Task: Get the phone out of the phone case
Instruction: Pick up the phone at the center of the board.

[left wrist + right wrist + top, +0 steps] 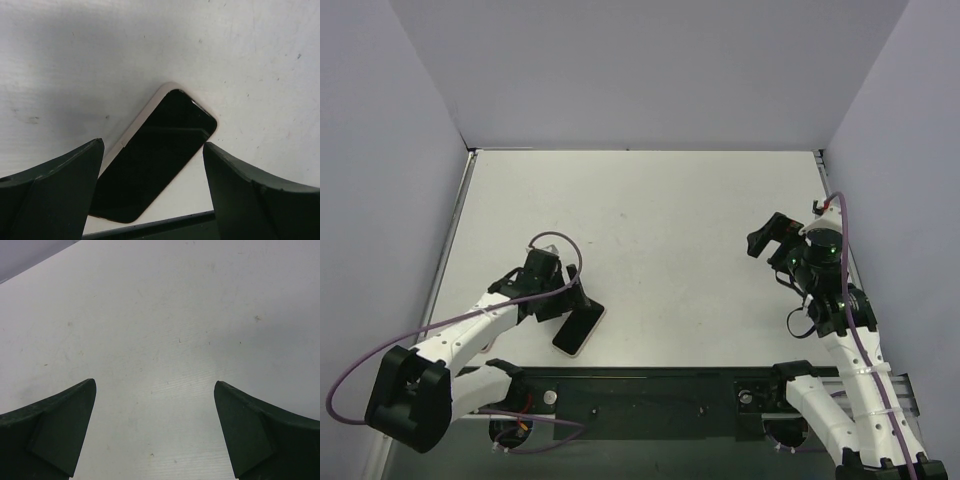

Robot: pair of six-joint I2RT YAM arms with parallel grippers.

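The phone (578, 331) lies screen up near the table's front edge, its black screen (150, 160) framed by the pale rim of the phone case (131, 131). My left gripper (570, 300) hangs open just over the phone's far end. In the left wrist view the left gripper (153, 145) has a dark finger on each side of the phone, and neither touches it. My right gripper (767, 240) is open far to the right. In its own wrist view the right gripper (155, 384) has only bare white table between its fingers.
A black mounting rail (640, 395) runs along the near edge just in front of the phone. Grey walls (380, 200) close in the white table (650, 230) on the left, back and right. A purple cable (565, 245) loops over the left wrist.
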